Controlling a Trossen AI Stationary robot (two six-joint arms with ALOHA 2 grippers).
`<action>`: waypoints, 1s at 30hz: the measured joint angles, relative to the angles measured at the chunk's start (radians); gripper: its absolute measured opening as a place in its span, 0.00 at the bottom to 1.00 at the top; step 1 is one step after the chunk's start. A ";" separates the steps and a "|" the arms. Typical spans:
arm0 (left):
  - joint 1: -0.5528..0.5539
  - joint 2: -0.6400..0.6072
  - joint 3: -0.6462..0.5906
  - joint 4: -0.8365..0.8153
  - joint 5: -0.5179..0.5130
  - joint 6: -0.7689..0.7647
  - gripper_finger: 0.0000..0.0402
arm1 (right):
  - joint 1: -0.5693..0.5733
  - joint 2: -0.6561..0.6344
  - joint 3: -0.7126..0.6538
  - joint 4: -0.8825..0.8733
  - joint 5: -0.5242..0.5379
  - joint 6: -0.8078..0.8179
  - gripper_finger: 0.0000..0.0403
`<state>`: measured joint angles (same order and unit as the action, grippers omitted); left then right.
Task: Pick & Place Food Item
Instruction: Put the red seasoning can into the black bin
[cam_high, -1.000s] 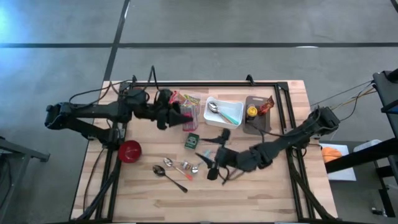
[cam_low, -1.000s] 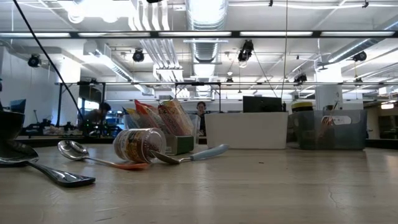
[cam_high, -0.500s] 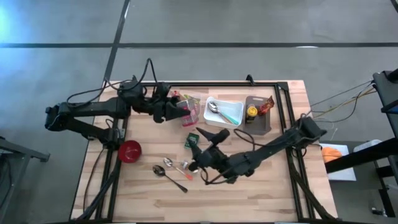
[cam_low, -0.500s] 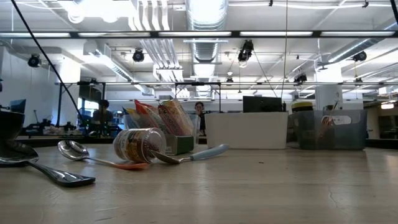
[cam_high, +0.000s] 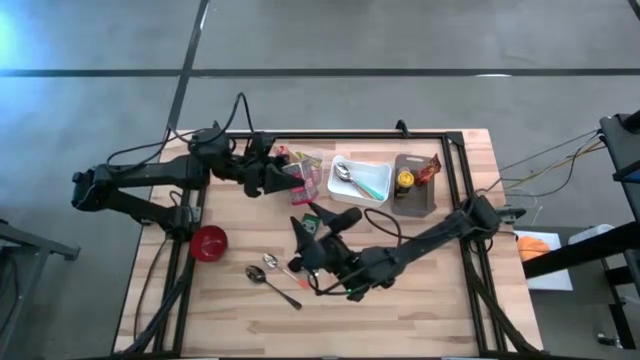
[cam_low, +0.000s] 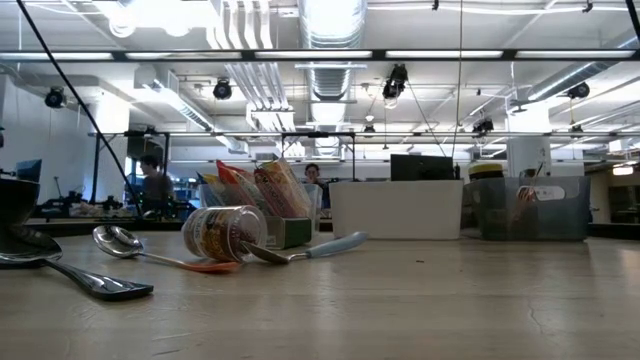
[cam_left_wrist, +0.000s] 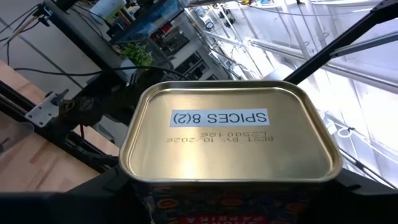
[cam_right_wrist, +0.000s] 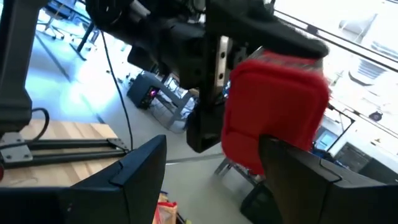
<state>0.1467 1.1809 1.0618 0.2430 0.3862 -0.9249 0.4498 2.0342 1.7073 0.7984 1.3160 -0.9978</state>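
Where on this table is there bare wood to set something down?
The near strip of the wooden table is bare, and so is the patch below the dark grey tray. It is crowded along the far edge and around the red bowl and metal spoons.

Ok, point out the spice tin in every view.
High view: spice tin near the table's far edge, left of centre.
Low view: not in it.
Left wrist view: fills the centre, gold base toward the camera.
Right wrist view: the red block, upper right of centre.
Shared landmark: the left gripper clamped on it, seen in the high and both wrist views.
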 joint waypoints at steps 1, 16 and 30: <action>0.000 0.000 0.000 -0.001 0.000 0.000 0.73 | 0.004 -0.003 0.005 0.000 0.000 -0.002 0.63; 0.001 -0.002 0.000 0.004 0.026 0.000 0.74 | -0.010 -0.015 0.034 0.001 -0.083 -0.046 0.63; 0.001 -0.004 0.001 0.005 0.047 0.004 0.74 | -0.013 -0.033 0.036 0.020 -0.083 -0.036 0.63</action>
<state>0.1478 1.1772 1.0633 0.2478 0.4337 -0.9207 0.4373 2.0009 1.7432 0.8184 1.2333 -1.0335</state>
